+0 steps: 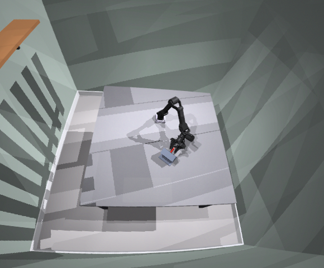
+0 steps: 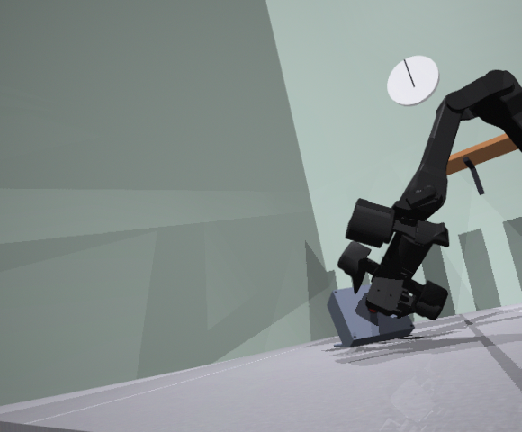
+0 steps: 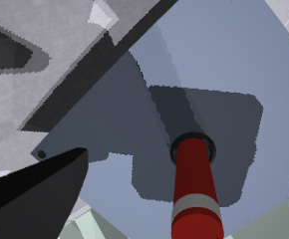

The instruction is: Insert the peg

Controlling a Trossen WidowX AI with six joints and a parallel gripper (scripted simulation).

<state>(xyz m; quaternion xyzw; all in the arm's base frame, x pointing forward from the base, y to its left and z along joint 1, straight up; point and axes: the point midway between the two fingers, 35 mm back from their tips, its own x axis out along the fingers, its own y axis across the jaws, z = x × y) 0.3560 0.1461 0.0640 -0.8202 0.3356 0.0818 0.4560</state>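
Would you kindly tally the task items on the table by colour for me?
Red: 1, the peg seated in the hole
Blue-grey: 1, the sloped panel
Black: 1, the open gripper, clear of the peg
Total: 3

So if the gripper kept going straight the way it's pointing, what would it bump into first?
Probably the red peg, which sticks out of the sloped panel between the open gripper fingers. The fingertips might reach the panel first; depth is unclear.
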